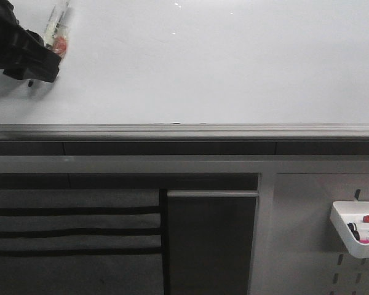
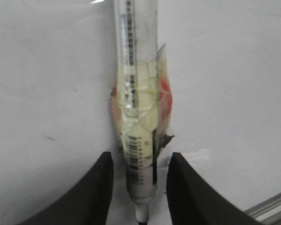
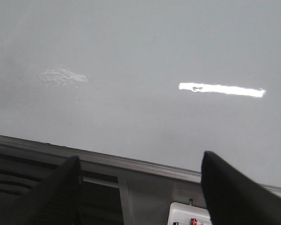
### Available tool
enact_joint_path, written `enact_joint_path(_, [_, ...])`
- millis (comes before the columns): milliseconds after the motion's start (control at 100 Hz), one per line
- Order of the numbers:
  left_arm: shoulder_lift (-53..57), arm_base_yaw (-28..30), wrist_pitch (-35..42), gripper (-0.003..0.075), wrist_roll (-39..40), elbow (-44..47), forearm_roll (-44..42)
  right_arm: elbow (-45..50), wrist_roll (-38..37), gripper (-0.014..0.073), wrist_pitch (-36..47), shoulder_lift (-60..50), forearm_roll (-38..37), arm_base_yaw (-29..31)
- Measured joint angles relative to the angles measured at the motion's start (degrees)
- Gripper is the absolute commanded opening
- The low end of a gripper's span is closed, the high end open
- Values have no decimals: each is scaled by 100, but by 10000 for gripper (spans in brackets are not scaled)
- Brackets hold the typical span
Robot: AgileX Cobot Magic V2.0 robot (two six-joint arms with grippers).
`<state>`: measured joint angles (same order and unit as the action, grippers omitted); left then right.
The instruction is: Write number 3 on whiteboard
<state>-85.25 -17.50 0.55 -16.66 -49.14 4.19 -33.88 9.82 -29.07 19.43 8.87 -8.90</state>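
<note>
The whiteboard (image 1: 221, 61) fills the upper half of the front view, with its grey edge rail (image 1: 184, 130) below it. No number 3 shows on it in any view. My left gripper (image 1: 48, 50) is at the board's far left. A marker (image 1: 56, 26) wrapped in clear and orange tape sticks out from between its fingers. In the left wrist view the marker (image 2: 139, 108) runs between the two black fingers (image 2: 100, 187), with narrow gaps at the fingertips. My right gripper (image 3: 140, 164) is open and empty, off the board's lower edge.
A small white tray (image 1: 350, 236) with markers hangs on the perforated pale panel (image 1: 301, 246) at the lower right; it also shows in the right wrist view (image 3: 185, 216). Dark panels and slats (image 1: 74, 233) lie below the rail. A faint smudge (image 2: 49, 138) marks the board.
</note>
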Motion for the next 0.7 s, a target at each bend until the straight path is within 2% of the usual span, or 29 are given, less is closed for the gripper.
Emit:
enact_joint_path(170, [-14,0,35,81,0,0,0,0,0,477,0,0,0,0])
enact_joint_path(450, [7,0,13,-19,0,0,0,0,0,477,0,0,104,0])
enact_joint_path(700, [744,0,-692,-18,0,0,0,0,0,477,-98,0,718,0])
